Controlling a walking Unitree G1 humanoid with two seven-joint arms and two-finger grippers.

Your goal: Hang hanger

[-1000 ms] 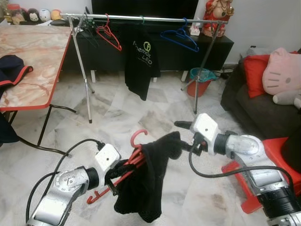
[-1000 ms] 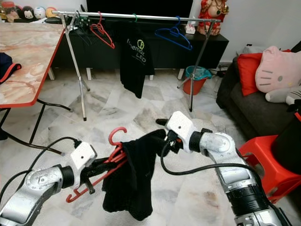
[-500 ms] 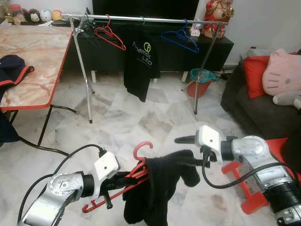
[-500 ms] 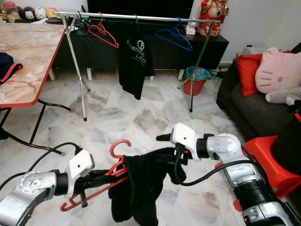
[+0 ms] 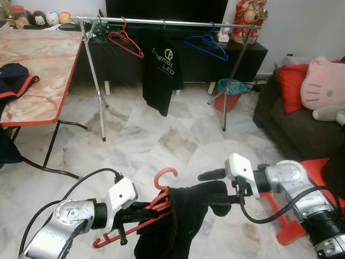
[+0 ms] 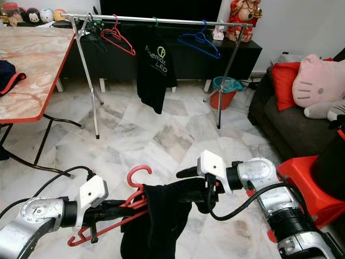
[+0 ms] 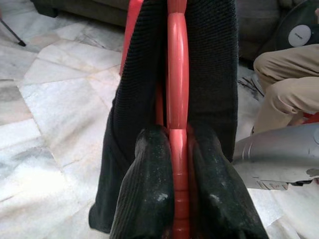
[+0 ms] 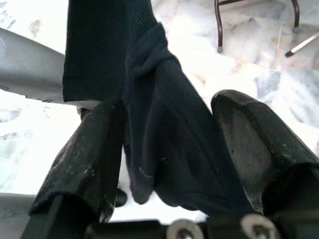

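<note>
Above a marble floor [image 5: 140, 135], the left hand [image 7: 172, 199] is clamped on a red hanger [image 5: 161, 197] draped with a black garment [image 5: 183, 221]. The hanger sits low in front of the robot, its hook curling upward, well apart from the clothes rail [image 5: 161, 21] at the far side of the room. The right hand [image 8: 169, 164] has its fingers apart, straddling a fold of the garment. On the rail hang a red hanger at its left end, a black T-shirt [image 5: 161, 73] near the middle and a blue hanger [image 5: 207, 44] toward its right end.
</note>
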